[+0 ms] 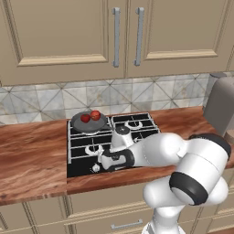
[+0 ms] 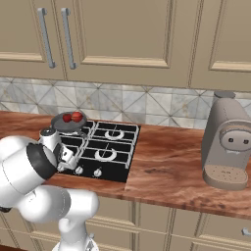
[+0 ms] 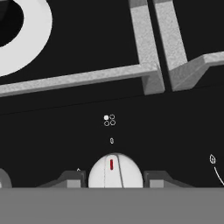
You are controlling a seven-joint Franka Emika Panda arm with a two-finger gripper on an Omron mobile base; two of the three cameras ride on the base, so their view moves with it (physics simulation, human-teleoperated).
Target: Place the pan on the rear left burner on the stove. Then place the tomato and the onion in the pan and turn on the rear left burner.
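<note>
Nearest, a small silver knob (image 3: 115, 171) sits between the gripper (image 3: 114, 179) fingertips — narrowed around it, seemingly gripping; rigid, smooth, probably slippery — pinch its sides.

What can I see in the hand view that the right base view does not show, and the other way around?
Hand view alone: the red mark on the knob, standing between the jaws, and the small burner symbol above it. Right base view alone: the pan on the rear left burner with two red items inside, and the coffee machine to the right. Both: the stove with its grates.
</note>
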